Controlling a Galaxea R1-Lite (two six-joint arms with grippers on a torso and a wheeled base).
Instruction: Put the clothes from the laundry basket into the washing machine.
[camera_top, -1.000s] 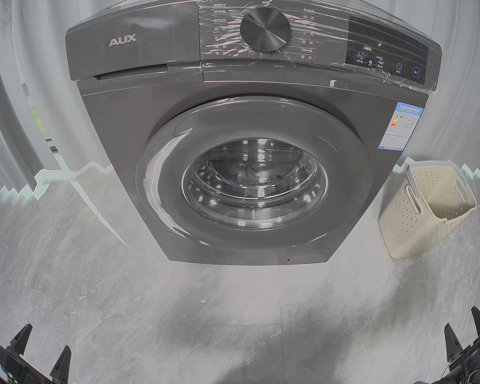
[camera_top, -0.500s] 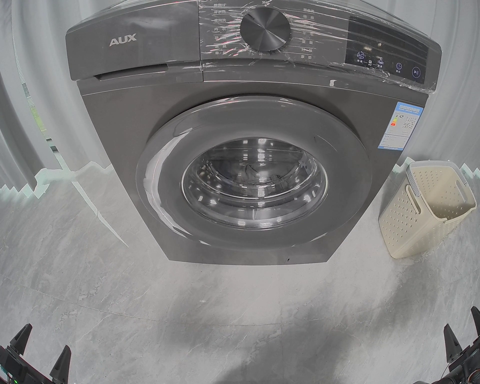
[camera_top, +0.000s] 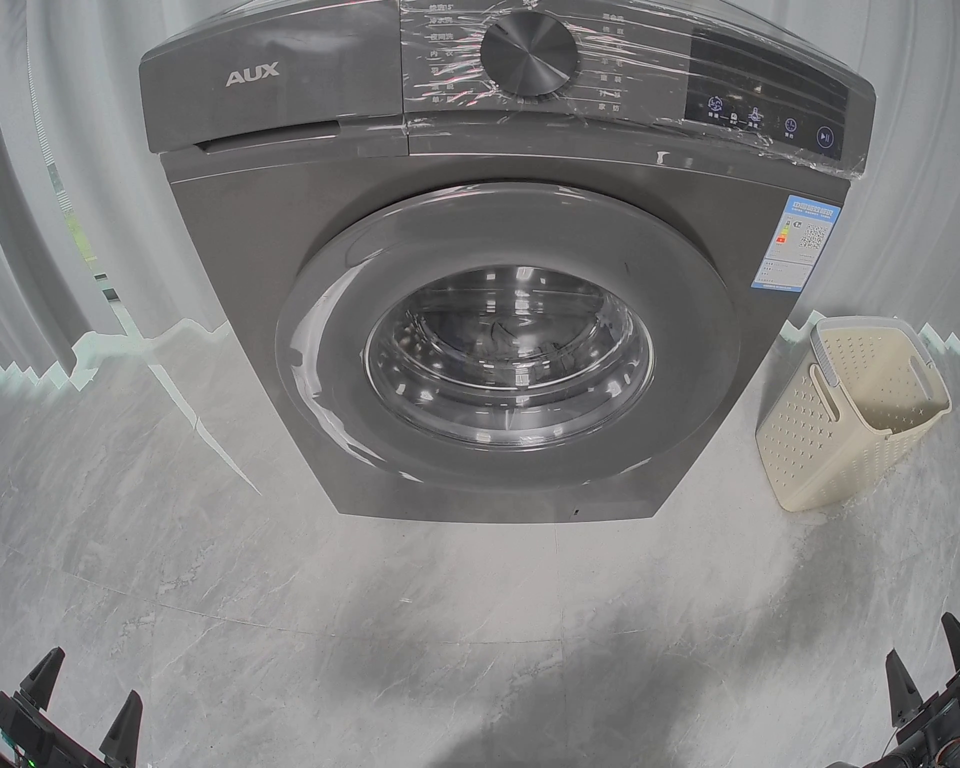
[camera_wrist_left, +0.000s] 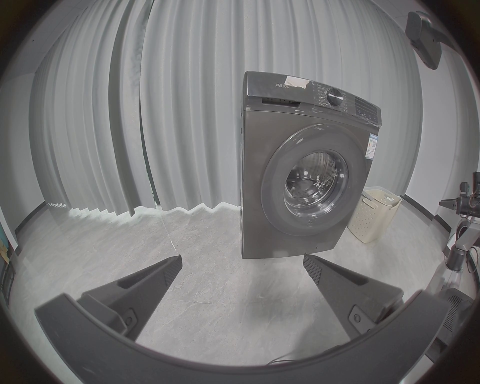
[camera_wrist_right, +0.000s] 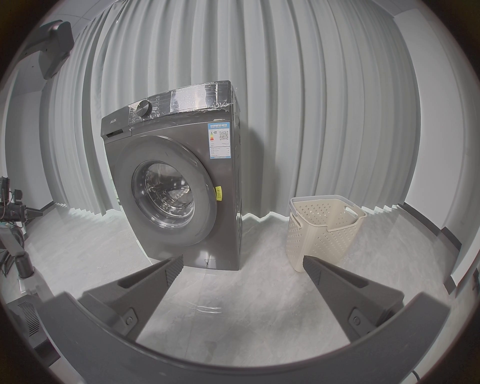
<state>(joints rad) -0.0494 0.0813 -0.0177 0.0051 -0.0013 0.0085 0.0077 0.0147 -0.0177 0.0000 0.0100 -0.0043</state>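
A grey front-loading washing machine (camera_top: 500, 300) stands ahead with its round door (camera_top: 508, 345) shut; through the glass the drum looks dark. The same washing machine (camera_wrist_left: 305, 165) (camera_wrist_right: 172, 175) appears in both wrist views. A cream perforated laundry basket (camera_top: 850, 410) (camera_wrist_right: 322, 227) (camera_wrist_left: 372, 212) sits on the floor to the machine's right; no clothes are visible inside it. My left gripper (camera_top: 85, 695) (camera_wrist_left: 242, 265) is low at the near left, open and holding nothing. My right gripper (camera_top: 925, 665) (camera_wrist_right: 242, 265) is low at the near right, open and holding nothing.
Pale pleated curtains (camera_top: 60, 200) hang behind the machine. Grey marble-look floor (camera_top: 450, 620) stretches bare between me and the machine. My other arm and head camera show at the side of each wrist view.
The whole head view has shifted slightly, so the machine and basket sit a little higher and smaller in frame; the camera moved. Both grippers have moved slightly, at the same height.
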